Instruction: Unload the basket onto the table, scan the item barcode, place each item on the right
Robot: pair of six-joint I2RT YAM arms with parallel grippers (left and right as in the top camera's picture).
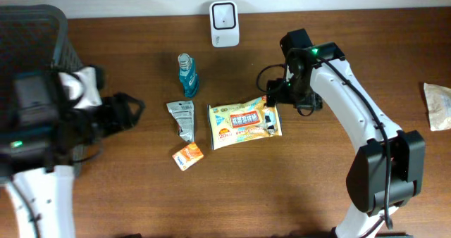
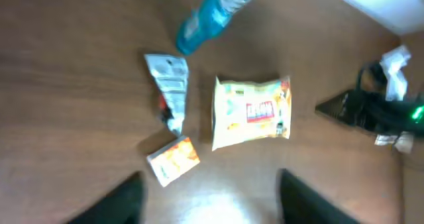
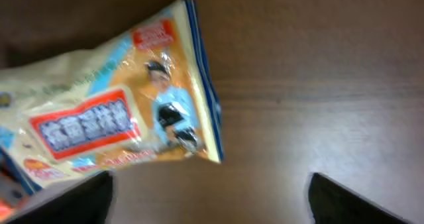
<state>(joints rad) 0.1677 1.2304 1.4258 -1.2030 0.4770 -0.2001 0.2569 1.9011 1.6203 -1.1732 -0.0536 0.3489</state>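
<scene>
Snack bag (image 1: 244,124) lies flat on the surface (image 1: 317,189), below the white scanner (image 1: 224,23). Your right end effector (image 3: 211,194) hangs wide open by its edge, holding nothing. Your left end effector (image 2: 209,197) is open too. If you pinch only a corner, the bag may slip out.

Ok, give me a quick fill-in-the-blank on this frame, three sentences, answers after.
1. The end effector beside the yellow snack bag belongs to the ___ arm.
2. It stands open and holds ___.
3. In the overhead view, the small packet just below the silver pouch is coloured ___.
Missing words: right; nothing; orange.
</scene>
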